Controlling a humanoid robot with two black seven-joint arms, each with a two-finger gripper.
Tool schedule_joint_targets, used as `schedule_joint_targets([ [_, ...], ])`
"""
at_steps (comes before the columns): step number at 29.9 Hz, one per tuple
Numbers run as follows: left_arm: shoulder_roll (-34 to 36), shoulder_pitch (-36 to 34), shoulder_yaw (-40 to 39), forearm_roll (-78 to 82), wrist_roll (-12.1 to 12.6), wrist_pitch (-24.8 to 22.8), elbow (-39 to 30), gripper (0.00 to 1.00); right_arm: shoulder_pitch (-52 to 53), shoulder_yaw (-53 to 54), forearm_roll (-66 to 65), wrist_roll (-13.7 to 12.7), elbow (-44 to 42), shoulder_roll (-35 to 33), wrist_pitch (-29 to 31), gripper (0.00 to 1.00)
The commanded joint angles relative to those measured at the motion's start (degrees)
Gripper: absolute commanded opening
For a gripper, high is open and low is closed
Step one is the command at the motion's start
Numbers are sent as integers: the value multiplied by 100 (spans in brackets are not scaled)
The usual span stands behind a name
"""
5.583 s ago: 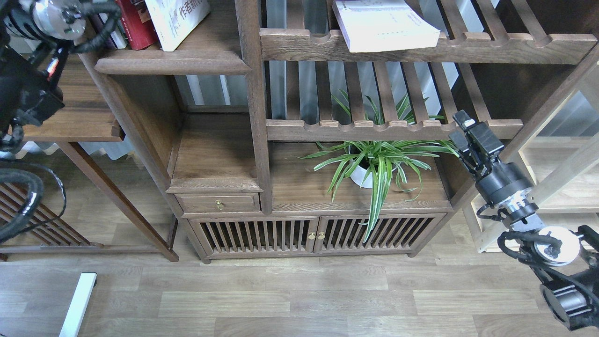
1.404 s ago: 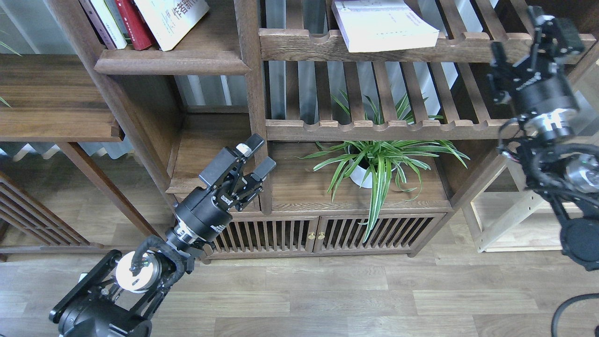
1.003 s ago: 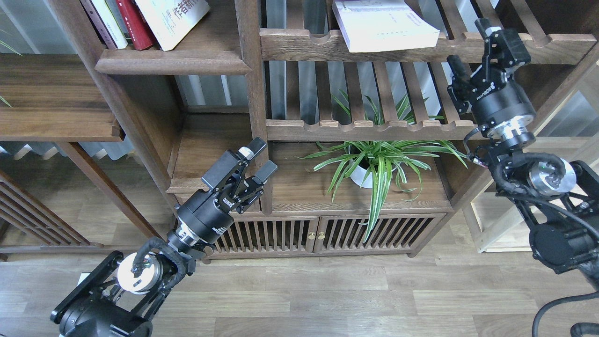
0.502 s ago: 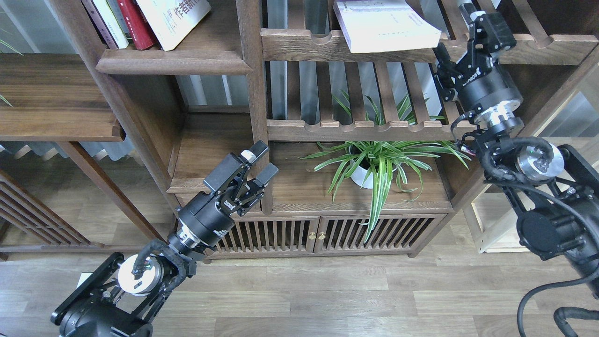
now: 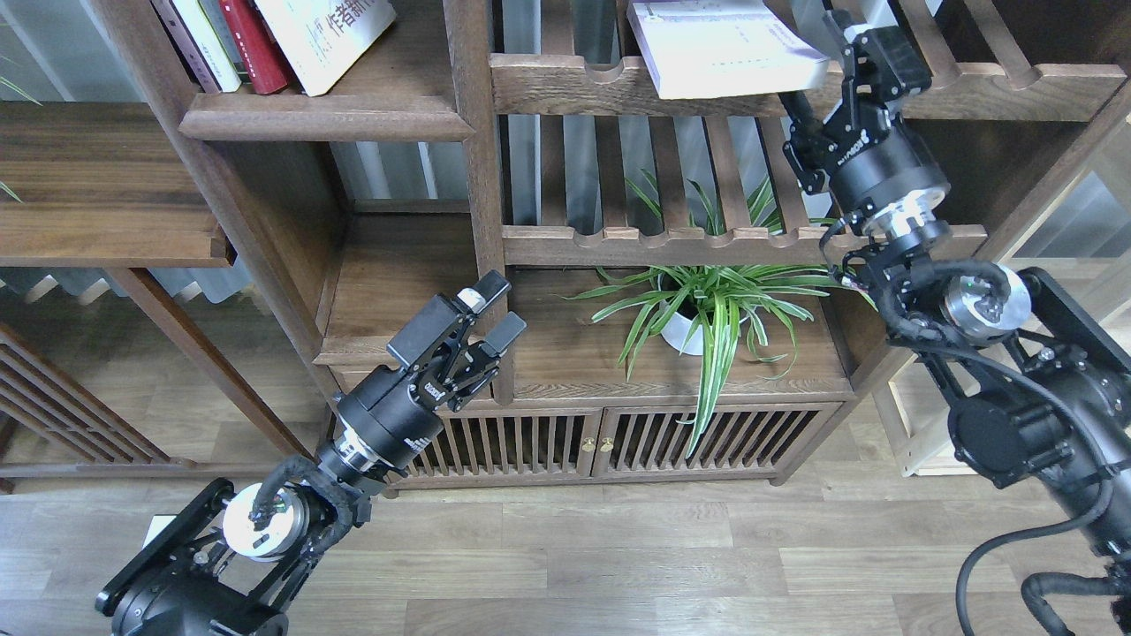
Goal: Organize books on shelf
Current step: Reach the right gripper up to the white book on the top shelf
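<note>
The dark red book (image 5: 250, 42) and the white book with blue characters (image 5: 322, 34) lean on the solid walnut shelf (image 5: 327, 117) at top left. The pale lavender-white book (image 5: 720, 49) lies flat on the upper slatted rack (image 5: 565, 84), its corner overhanging the front rail. My right gripper (image 5: 829, 78) is open at that book's near right corner, with one finger above the rail and one below it; I cannot tell whether it touches the book. My left gripper (image 5: 491, 309) is open and empty, low in front of the centre post.
A potted spider plant (image 5: 707, 309) stands on the lower board under the second slatted rack (image 5: 742, 240). A small drawer (image 5: 415, 385) and slatted cabinet doors (image 5: 548, 442) are below my left gripper. A side table (image 5: 106, 194) stands at left. More books (image 5: 199, 44) lean beside the red one.
My right gripper has risen and moved left, from low right up to the lavender-white book's corner. My left arm came down from the top-left books and has barely moved in the last second.
</note>
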Motion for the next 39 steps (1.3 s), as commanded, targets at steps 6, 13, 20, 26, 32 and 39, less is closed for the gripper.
schedule_joint_targets([
  [6,0,-43,-1,65,8,0,0,98,193,-9,-5,1,-8,5,-19,89],
  [13,0,-61,-1,65,0,0,0,98,158,-281,-57,1,-8,-13,-45,89],
  [20,0,-69,-1,56,0,0,0,98,185,-379,-286,1,-8,268,-141,89],
  [26,0,-69,-1,56,0,0,0,98,211,-379,-356,1,-8,347,-221,89],
  [32,0,-52,-9,56,0,0,-9,98,387,-379,-356,1,-8,374,-511,89],
  [39,0,-25,-53,56,0,0,-9,98,492,-379,-374,10,-8,576,-871,88],
])
